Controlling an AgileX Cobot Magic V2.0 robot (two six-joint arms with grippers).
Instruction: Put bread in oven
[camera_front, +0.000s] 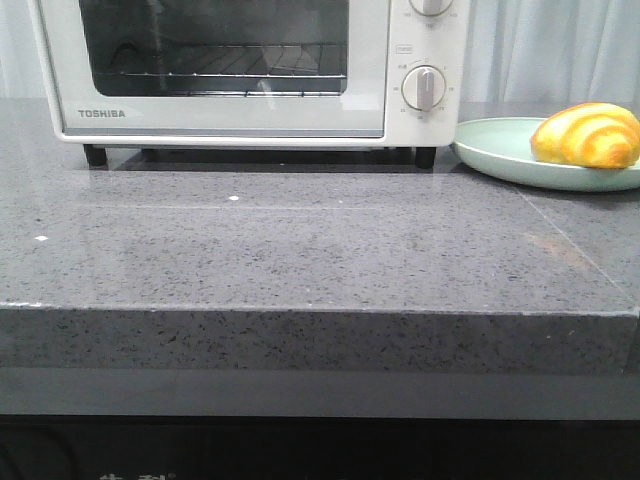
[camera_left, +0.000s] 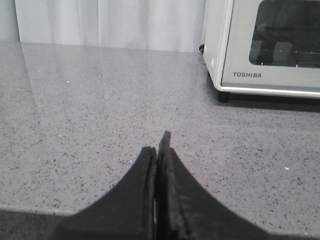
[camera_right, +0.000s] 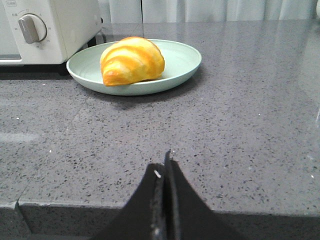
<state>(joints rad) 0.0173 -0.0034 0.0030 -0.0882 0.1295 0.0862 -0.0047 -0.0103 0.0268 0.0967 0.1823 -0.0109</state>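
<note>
The golden-yellow bread (camera_front: 588, 135) with orange stripes lies on a pale green plate (camera_front: 500, 152) at the right, beside the oven; it also shows in the right wrist view (camera_right: 131, 61). The white TOSHIBA oven (camera_front: 220, 115) stands at the back with its glass door closed; its corner shows in the left wrist view (camera_left: 270, 50). My left gripper (camera_left: 157, 145) is shut and empty over bare counter, well short of the oven. My right gripper (camera_right: 164, 162) is shut and empty near the counter's front edge, well short of the plate (camera_right: 182, 60). Neither gripper shows in the front view.
The grey speckled stone counter (camera_front: 300, 250) has a front edge that drops off near the camera. White curtains (camera_front: 550, 50) hang behind. The oven's round dial (camera_front: 424, 88) faces forward at its right side.
</note>
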